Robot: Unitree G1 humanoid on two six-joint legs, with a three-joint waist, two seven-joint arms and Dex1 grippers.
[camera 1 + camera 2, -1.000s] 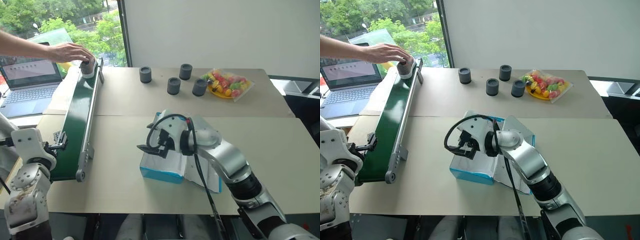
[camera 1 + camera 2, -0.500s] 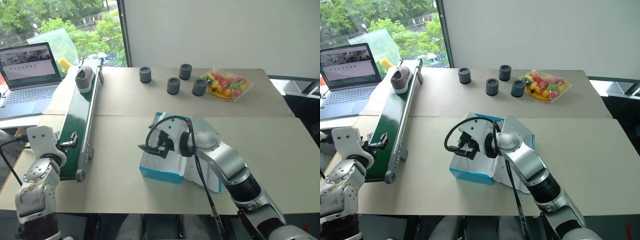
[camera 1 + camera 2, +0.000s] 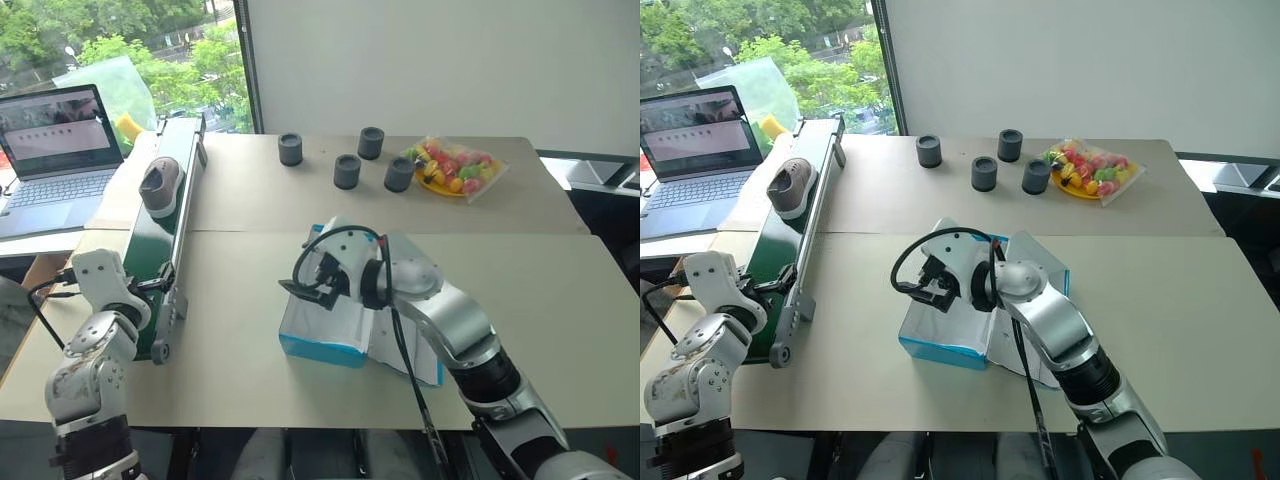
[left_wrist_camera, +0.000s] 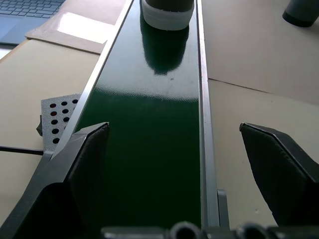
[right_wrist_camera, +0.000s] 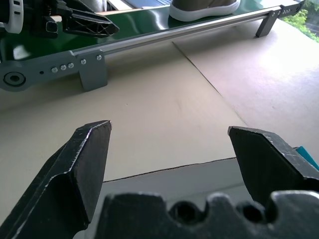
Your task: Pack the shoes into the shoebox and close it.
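One grey-taupe shoe [image 3: 158, 181] with a pale sole lies on the green conveyor belt [image 3: 148, 245], about halfway along it; its sole [image 4: 167, 11] also shows in the left wrist view. My left gripper [image 3: 152, 284] is open at the belt's near end, pointing along the belt at the shoe and well short of it. The turquoise shoebox [image 3: 320, 347] stands open in the middle of the table, white inside, its lid folded out to the right. My right gripper [image 3: 312, 286] hovers open over the box's left part, holding nothing and hiding part of the inside.
A laptop [image 3: 52, 150] sits at the far left beyond the belt. Several black cylinders [image 3: 347, 171] and a bag of colourful items [image 3: 455, 168] stand at the back of the table. The seam between the two tabletops runs just behind the box.
The person's hand let go of the shoe and withdrew. The shoe has ridden down the belt toward me. My left gripper has moved in to the belt's near end.
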